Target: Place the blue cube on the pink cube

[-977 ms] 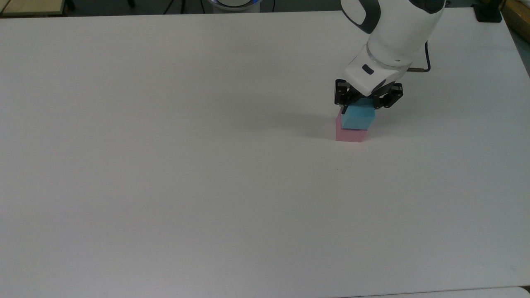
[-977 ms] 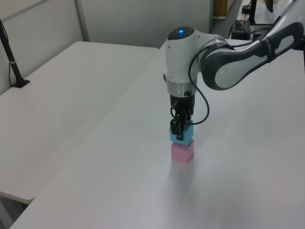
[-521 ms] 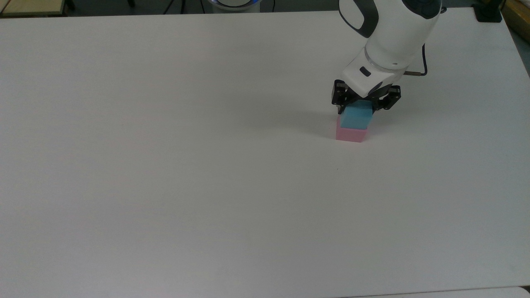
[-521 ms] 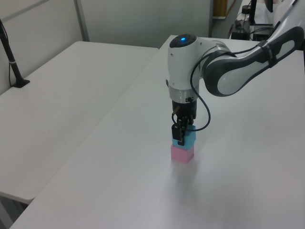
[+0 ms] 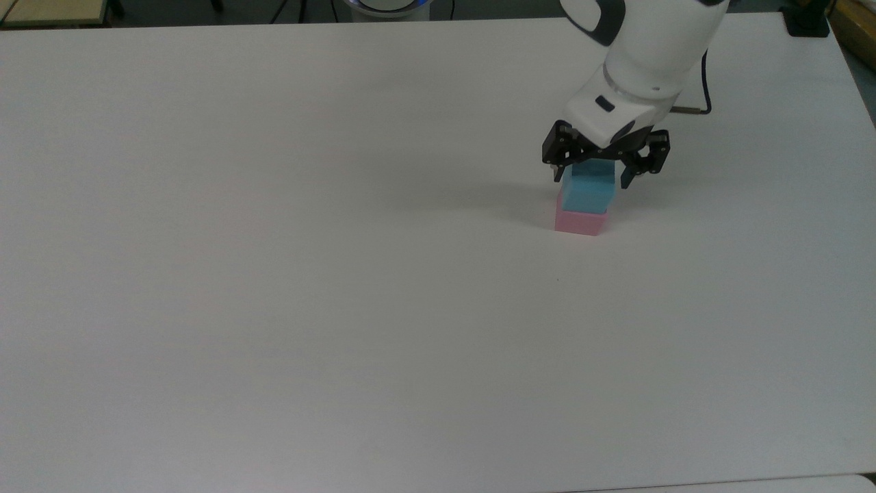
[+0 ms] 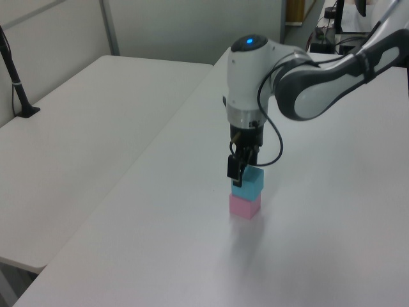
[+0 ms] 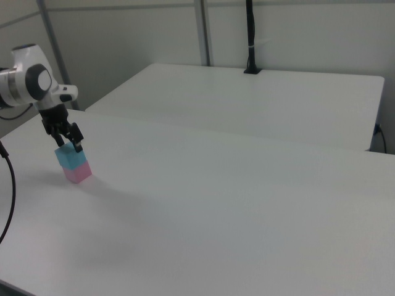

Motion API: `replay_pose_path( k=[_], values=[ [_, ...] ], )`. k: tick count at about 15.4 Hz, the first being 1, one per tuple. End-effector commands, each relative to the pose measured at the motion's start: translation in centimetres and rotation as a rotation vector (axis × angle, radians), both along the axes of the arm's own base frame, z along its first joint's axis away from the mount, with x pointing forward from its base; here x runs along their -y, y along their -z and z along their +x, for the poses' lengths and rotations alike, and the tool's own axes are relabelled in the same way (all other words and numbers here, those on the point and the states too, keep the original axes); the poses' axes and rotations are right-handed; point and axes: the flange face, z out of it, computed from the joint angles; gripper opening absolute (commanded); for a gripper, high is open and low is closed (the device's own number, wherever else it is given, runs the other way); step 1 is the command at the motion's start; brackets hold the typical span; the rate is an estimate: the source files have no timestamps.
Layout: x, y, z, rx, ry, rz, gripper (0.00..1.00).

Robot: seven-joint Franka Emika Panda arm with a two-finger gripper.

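White surface (image 5: 274, 274) stretches wide. Toward the top view's right, the blue cube (image 5: 587, 188) sits stacked on the pink cube (image 5: 579, 222). Just above, the hand (image 5: 594, 177) hangs released, fingers spread either side of the blue cube.

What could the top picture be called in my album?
Blue cube stacked on pink cube, open gripper just above.

White matte table (image 5: 274, 274) w/ plain top carried the stack. Pink cube (image 5: 580, 222) sat directly on it, toward the top view's right, far half. Blue cube (image 5: 587, 189) rested on pink, not touching the tabletop. Faint shadow lay on the surface beside the stack, on the top view's left.
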Motion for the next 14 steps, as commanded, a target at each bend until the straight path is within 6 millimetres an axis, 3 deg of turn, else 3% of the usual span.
replay_pose_path(
  k=[1, 6, 7, 9, 12, 14],
  values=[
    [1.2, -5.4, -2.3, 0.013, -0.03, -0.021, 1.0],
    [3.6, -13.9, -4.5, -0.029, -0.085, -0.046, 1.0],
    [4.9, -16.5, -5.2, -0.023, -0.086, -0.037, 1.0],
    [6.6, -19.1, -5.9, -0.024, -0.099, -0.005, 1.0],
    [9.3, -21.3, -6.7, -0.045, -0.135, -0.004, 1.0],
    [13.1, -21.9, -6.5, -0.076, -0.155, -0.016, 1.0]
  ],
)
